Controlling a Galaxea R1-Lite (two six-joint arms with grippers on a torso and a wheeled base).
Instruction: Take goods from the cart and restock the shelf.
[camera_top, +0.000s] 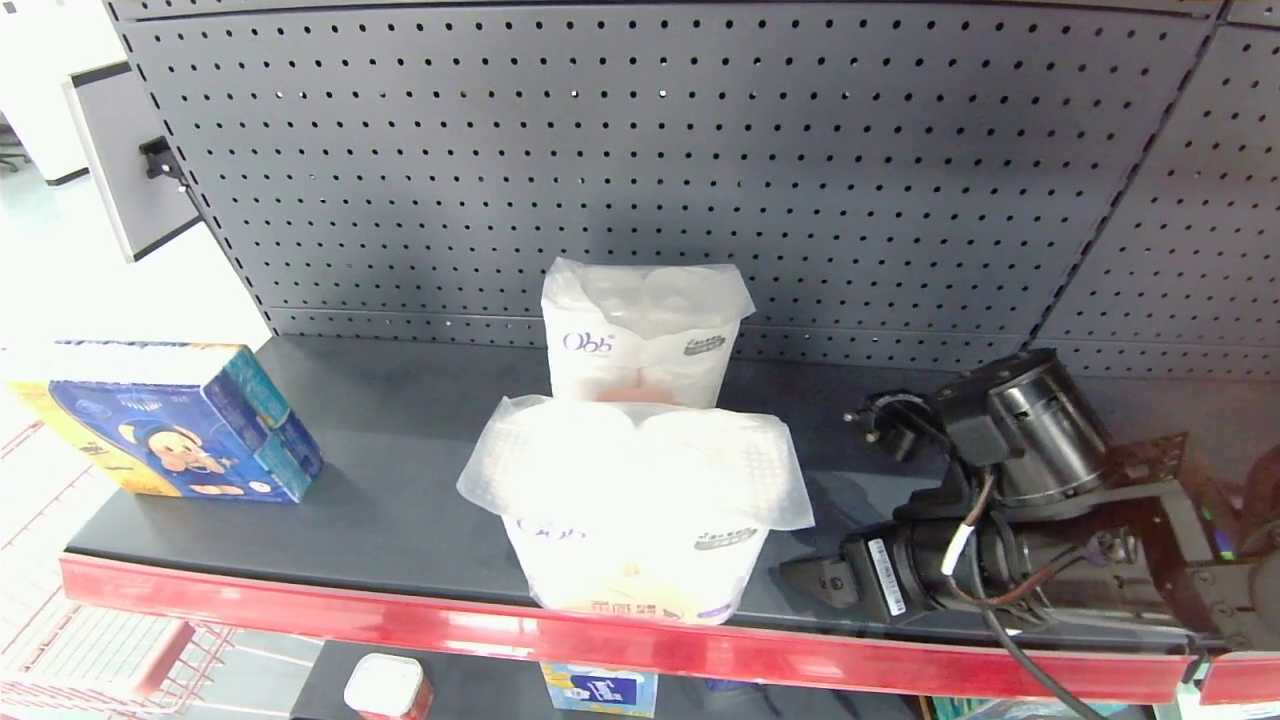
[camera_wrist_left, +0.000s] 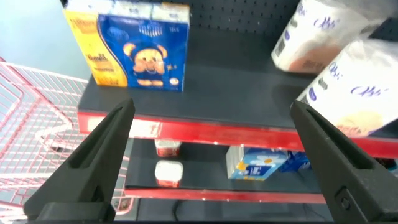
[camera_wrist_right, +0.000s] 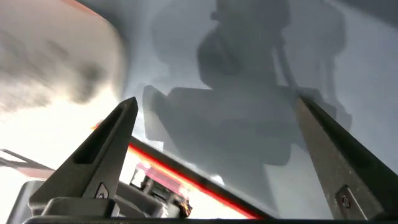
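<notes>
**Both released, nothing held**

Right gripper (camera_wrist_right: 214, 106): fingers (camera_wrist_right: 93, 162) spread wide, empty, low over the shelf (camera_top: 400, 450) deck near its red front lip. Front pack (camera_top: 635, 510) stands just beside these fingers, at the lip. Rear pack (camera_top: 645, 330) is right behind it; can't tell if they touch. Left gripper (camera_wrist_left: 212, 107): fingers spread, empty, out in front of the shelf. Blue pack (camera_wrist_left: 140, 53) is beyond them on the deck. Cart (camera_wrist_left: 37, 124) is by the shelf end, lower.
</notes>
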